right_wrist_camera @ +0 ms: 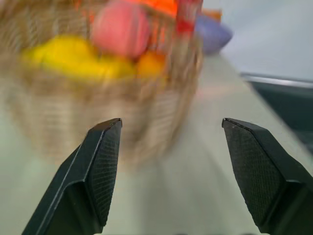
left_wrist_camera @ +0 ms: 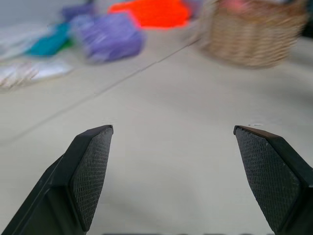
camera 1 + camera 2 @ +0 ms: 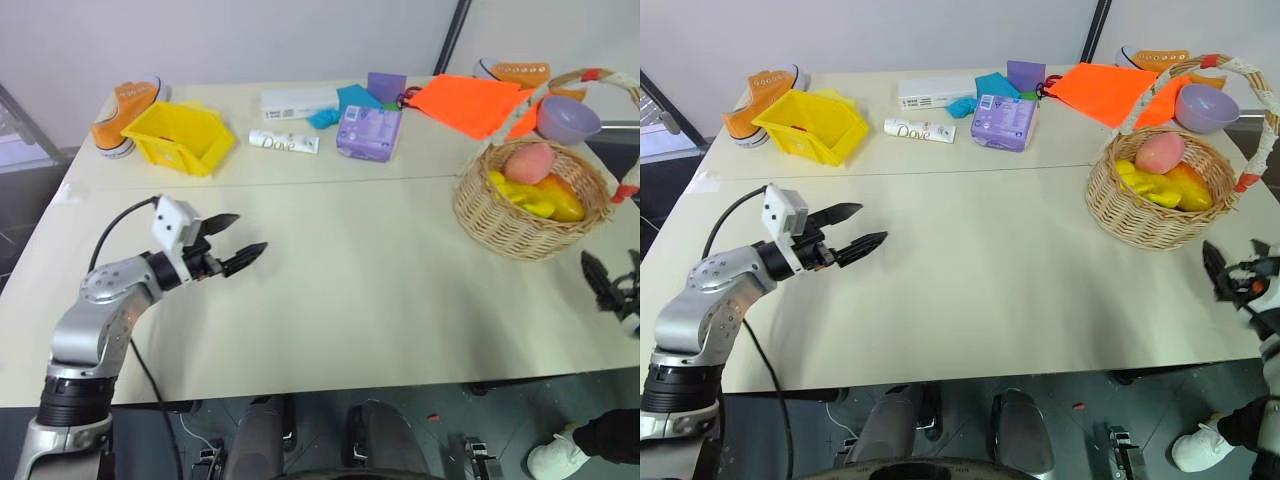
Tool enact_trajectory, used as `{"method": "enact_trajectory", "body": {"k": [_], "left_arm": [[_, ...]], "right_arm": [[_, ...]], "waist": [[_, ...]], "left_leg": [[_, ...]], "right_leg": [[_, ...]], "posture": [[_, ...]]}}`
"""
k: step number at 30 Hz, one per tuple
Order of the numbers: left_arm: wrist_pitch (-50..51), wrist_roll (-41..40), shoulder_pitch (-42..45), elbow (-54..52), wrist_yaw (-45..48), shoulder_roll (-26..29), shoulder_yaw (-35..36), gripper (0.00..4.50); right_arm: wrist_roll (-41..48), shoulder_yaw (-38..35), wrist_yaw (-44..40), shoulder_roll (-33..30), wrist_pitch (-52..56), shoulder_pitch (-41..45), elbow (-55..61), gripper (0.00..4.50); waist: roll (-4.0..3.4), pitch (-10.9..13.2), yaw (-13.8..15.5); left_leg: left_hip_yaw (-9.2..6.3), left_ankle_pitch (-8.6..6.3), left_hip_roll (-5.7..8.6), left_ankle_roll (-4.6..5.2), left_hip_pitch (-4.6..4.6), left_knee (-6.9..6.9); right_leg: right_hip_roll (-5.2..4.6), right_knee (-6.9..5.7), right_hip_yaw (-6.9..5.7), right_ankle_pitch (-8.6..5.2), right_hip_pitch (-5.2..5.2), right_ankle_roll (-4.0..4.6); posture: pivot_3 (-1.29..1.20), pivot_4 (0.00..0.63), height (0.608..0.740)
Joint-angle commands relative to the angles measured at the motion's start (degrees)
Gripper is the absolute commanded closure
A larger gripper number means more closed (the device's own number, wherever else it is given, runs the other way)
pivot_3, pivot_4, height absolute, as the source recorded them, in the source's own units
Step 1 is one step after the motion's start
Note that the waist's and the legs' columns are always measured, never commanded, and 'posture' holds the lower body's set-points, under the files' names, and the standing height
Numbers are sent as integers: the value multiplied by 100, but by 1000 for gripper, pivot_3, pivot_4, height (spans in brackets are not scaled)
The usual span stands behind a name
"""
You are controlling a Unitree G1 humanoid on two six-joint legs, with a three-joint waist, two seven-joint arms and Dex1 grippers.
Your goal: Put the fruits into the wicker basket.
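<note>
tan woven wicker basket [image 3: 525, 215] holds yellow banana [image 3: 525, 198] and pinkish-red peach [image 3: 529, 161] (handle banded red).

My left gripper [image 3: 233, 241] hangs over bare table [image 3: 370, 300] with its fingers spread wide and nothing between them. Well off to its right and a little farther out sits the wicker basket [image 3: 500, 220], with the peach [image 3: 529, 161] behind the banana [image 3: 522, 195] inside it. Just this side of the basket, at the table's right edge, is my right gripper [image 3: 607, 280], fingers apart and empty. Beyond my left gripper stands a yellow bin [image 3: 180, 135], with an orange shoe [image 3: 125, 112] beside it and a white tube [image 3: 284, 142] to its right.
</note>
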State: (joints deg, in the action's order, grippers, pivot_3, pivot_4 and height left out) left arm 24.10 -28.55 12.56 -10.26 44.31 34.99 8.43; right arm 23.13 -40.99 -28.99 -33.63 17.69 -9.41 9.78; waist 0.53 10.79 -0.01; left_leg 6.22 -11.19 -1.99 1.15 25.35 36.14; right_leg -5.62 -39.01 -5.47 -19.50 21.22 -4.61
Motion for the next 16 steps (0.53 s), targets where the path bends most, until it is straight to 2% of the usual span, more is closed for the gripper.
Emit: {"method": "enact_trajectory", "body": {"k": [1, 4, 7, 12, 16], "left_arm": [[-565, 285, -269, 338, -219, 10, 457, 239], [-963, 492, -673, 706, -459, -120, 716, 239], [-1199, 580, -1091, 749, -563, -230, 833, 239], [-1273, 550, -1639, 521, -706, -308, 987, 239], [-1286, 491, -1889, 359, -748, -359, 1073, 239]], "right_arm": [[458, 296, -535, 79, -119, -330, 1001, 1113], [423, 1376, -875, 70, 29, -405, 1643, 1113], [174, 2271, -736, 209, 120, 47, 1683, 1113], [-214, 3096, -583, 405, 64, 759, 1134, 1113], [-333, 3371, -617, 497, -89, 1076, 789, 1113]], "waist": [[-5, -3, -60], [-4, -4, -111], [-2, -4, -101], [4, -7, -22], [7, -8, -31]], "left_leg": [[0, -1, -2, 0, -2, 0], [-1, -2, -9, -1, -4, -2], [-1, -2, -16, -2, -3, -2], [-2, -6, -8, -5, 4, 1], [-3, -12, -1, -11, 4, -2]], "right_leg": [[-1, 0, 0, 0, -2, 0], [1, 0, 1, 0, 0, 2], [4, 0, 0, 1, 6, 4], [-10, 3, -2, 1, 13, 6], [-20, 5, -4, 1, 12, 7]], "posture": [[0, 150, 723], [0, 150, 723], [0, 150, 723], [0, 150, 723], [0, 150, 723]]}}
